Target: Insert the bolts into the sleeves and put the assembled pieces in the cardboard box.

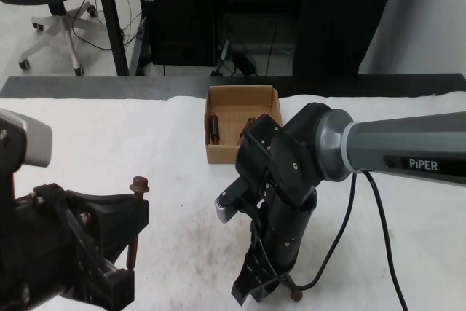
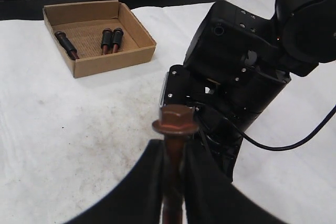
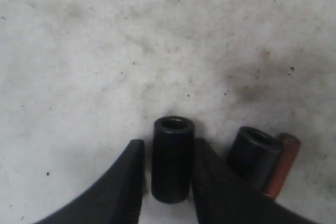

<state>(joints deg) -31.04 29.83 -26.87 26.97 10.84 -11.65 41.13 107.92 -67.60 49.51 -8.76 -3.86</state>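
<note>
1. Right claw points down at the table. It is narrow, with a finger on each side of a black sleeve. A sliver of gap shows on one side, so it is probably not clamped yet.
2. Left claw pinches a bolt by the shank, upright with the head up, over the near side of the table.
3. Cardboard box sits at the far side with three assembled pieces inside.
4. Spare sleeve and second bolt lie touching, just beside the right claw.
5. Step in hand, as I judge it: grabbing a sleeve for insertion. The next move calls for squeezing the sleeve, lifting it, then lining its bore up with the held bolt's shank.
</note>
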